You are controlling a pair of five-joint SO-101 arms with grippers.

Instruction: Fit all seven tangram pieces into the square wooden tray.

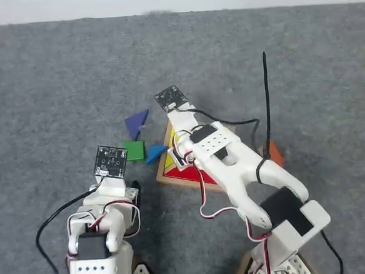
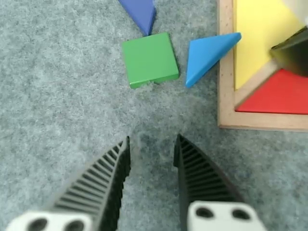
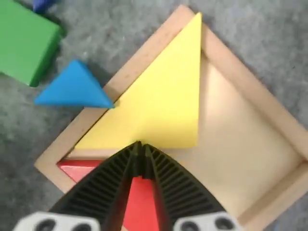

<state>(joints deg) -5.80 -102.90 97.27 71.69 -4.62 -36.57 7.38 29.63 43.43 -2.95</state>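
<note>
High view and both wrist views: placing stage. A large yellow wooden triangle (image 3: 163,106) and a large red wooden triangle (image 2: 284,94) are held in the left part of the square wooden tray (image 3: 250,103). The yellow one is judged not fully seated, since one corner appears to lie over the rim. The right pincer (image 3: 139,147) is pressed together and empty, with its tip set at the seam between these two triangles. The right arm is stretched from the near right over the tray, wrist pitched downward.

The left pincer (image 2: 151,144) is spread and empty. It is poised over the grey carpeted tabletop (image 1: 54,89), near of the loose pieces, with the left arm folded back at the near left. A light blue triangle (image 2: 207,55) lies just left of the tray, its tip at the rim. A green square (image 2: 149,58) lies just left of that, and a dark blue triangle (image 2: 139,12) farther off. An orange piece (image 1: 273,151) is partly seen right of the tray.

The next move is judged to call for settling the yellow triangle flat, after which the light blue triangle is nearest for collection.
</note>
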